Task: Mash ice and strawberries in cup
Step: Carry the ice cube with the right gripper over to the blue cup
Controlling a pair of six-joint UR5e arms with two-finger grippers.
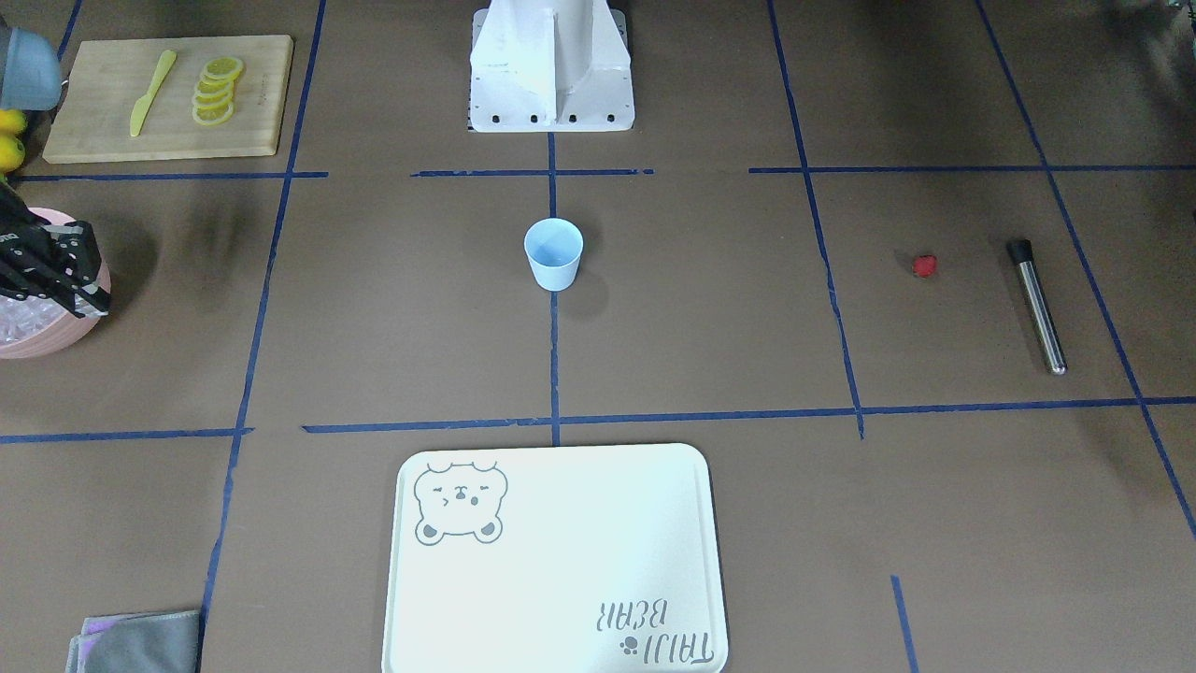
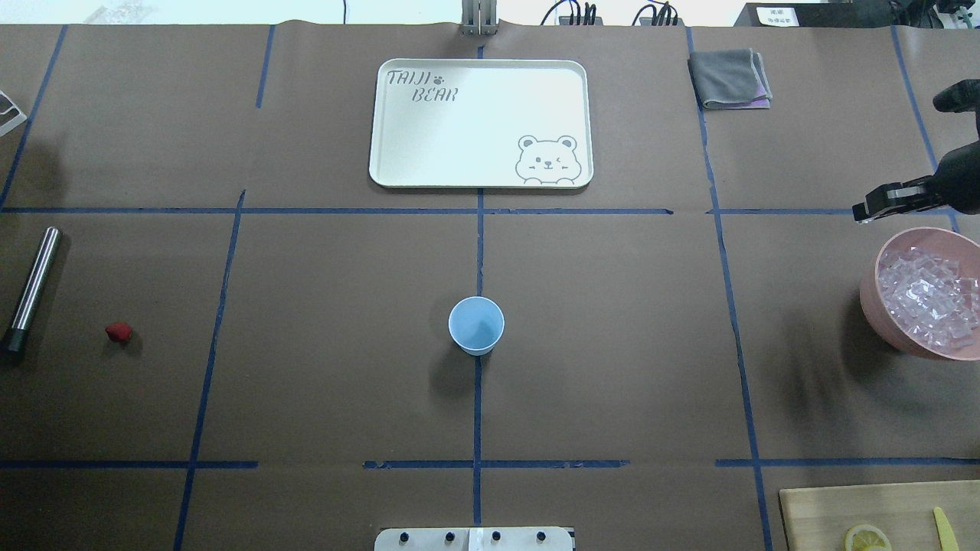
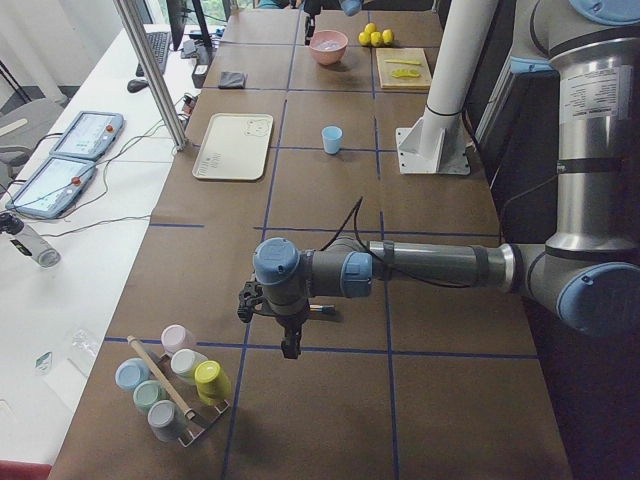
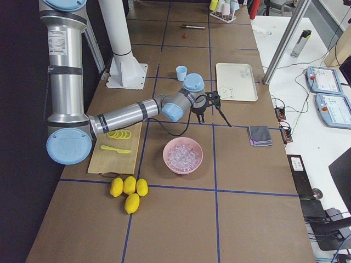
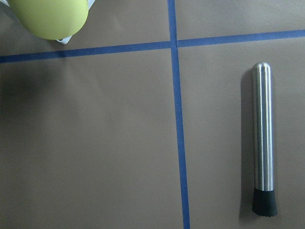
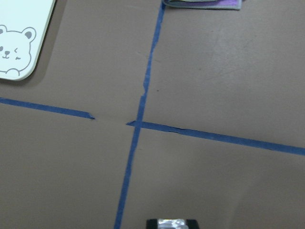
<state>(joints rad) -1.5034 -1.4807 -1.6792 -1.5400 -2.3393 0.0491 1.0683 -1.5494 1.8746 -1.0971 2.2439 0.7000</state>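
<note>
– Currently, where does the cup (image 2: 476, 325) stand, and what is in it?
– Middle of the tabletop, upright on the centre tape line. Nothing shows inside it. This position probably puts it within reach of both arms.
– Ingredients?
– Ice (image 2: 928, 295) is heaped in a pink bowl (image 2: 869, 302) at the tabletop's right edge. The strawberry (image 2: 118, 331) lies alone near the left edge, well apart from the cup. A steel muddler (image 2: 31, 287) lies flat just beyond it, closer to that edge, with its black tip toward the robot's side.
– Reason for the split?
– As a judgement, each arm has its stock on its own side: ice for the right, berry and muddler for the left.
– Right gripper (image 2: 861, 213)?
– Raised above the tabletop just past the bowl's far rim. Its wrist view shows the fingertips drawn close on what looks like one ice cube (image 6: 171, 223), presumably pinched for carriage to the cup.
– Left gripper (image 3: 290, 350)?
– It hangs over the left end, fingers pointing down, with the muddler below its wrist camera. Its finger opening cannot be determined, because only the side view shows it.
– Other items?
– Bear-print tray (image 2: 475, 130) at mid far edge. Grey cloth (image 2: 727, 76) toward the far right corner. Wooden cutting board (image 2: 827, 513) with lemon slices (image 2: 867, 538) at the near right corner. None appears needed for mashing.
</note>
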